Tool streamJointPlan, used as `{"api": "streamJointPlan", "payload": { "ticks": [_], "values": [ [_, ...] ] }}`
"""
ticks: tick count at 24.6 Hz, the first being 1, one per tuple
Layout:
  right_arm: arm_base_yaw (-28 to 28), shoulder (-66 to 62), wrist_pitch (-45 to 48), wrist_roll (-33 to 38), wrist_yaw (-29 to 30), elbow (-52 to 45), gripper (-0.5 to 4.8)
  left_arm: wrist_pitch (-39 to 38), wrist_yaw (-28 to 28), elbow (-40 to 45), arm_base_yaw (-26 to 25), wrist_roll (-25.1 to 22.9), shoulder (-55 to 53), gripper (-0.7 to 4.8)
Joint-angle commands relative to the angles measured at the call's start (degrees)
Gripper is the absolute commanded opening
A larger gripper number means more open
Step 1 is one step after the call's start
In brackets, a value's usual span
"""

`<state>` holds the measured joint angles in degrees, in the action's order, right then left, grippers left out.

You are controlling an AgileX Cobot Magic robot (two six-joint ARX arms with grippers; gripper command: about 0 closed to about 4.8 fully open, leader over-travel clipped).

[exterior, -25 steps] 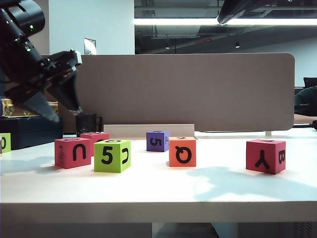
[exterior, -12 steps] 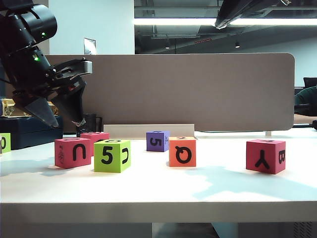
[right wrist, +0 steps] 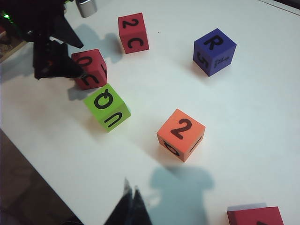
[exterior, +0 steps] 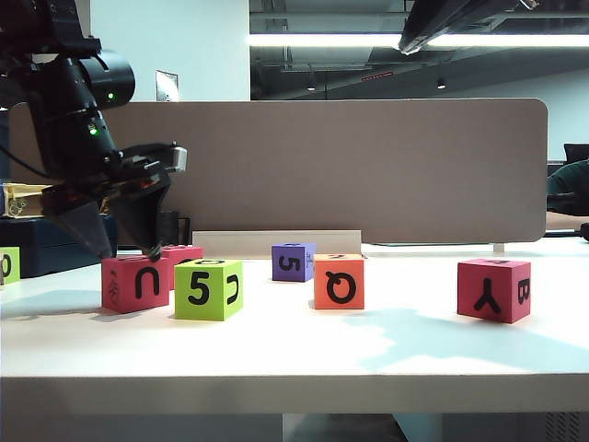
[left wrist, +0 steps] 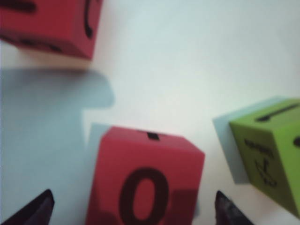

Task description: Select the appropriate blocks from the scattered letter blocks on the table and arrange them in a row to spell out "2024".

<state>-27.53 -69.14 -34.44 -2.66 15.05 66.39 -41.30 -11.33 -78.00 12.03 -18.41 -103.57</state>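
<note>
1. Nearest the front edge of the white bench [exterior: 294, 354] stands a lime-green block [exterior: 209, 289], showing a 5 toward the exterior camera and a Q on top in the right wrist view.
2. Just left of it, slightly apart, sits a pink-red block [exterior: 135, 284] with a U on its front; its top carries a 0, seen large in the left wrist view [left wrist: 145, 180].
3. The left end effector [exterior: 124, 241] hangs directly over that pink-red block with its jaws spread wide, one fingertip on either side of the block and nothing held. In the left wrist view both dark fingertips [left wrist: 35, 211] flank the 0 face.
4. Toward the middle an orange block [exterior: 339, 281] shows a Q on its front and a 2 on top [right wrist: 181, 134].
5. Well to the right, alone, a pink-red block with Y and B [exterior: 494, 289] rests on the bench.
6. Farther back, a second pink-red block [exterior: 177, 253] sits behind the U block, marked 2 and C [right wrist: 133, 33].
7. A purple block [exterior: 293, 261] with a 5 stands behind and left of the orange one.
8. The right end effector [right wrist: 130, 206] is closed and empty, held above the bench; only part of its arm shows at the upper edge of the exterior view.
9. A beige partition panel [exterior: 368, 170] closes off the far side.
</note>
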Motion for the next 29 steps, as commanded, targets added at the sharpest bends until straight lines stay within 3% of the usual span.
{"api": "streamJointPlan", "payload": {
  "ticks": [1, 8, 19, 22, 25, 29],
  "values": [
    [0.0, 0.2, 0.6, -0.2, 0.1, 0.3, -0.04, -0.3, -0.3, -0.2, 0.1, -1.3, 0.3, 4.33],
    [0.0, 0.2, 0.6, -0.2, 0.0, 0.3, -0.04, -0.2, -0.3, -0.2, 0.6, -2.0, -0.5, 3.66],
    [0.0, 0.2, 0.1, -0.4, -0.1, 0.3, -0.04, 0.3, 2.8, -0.2, 2.7, -2.4, -3.3, 3.62],
    [0.0, 0.2, 0.0, -0.4, -0.1, 0.3, -0.04, 1.4, 2.7, -0.2, 2.7, -1.0, -3.3, 2.86],
    [0.0, 0.2, 0.0, -0.4, -0.1, 0.3, -0.04, 1.5, 2.7, -0.2, 2.7, -0.2, -3.3, 2.72],
    [0.0, 0.2, 0.0, -0.4, -0.1, 0.3, -0.04, 4.6, 2.1, -0.3, 4.2, 4.7, -3.3, 2.72]
  ]
}}
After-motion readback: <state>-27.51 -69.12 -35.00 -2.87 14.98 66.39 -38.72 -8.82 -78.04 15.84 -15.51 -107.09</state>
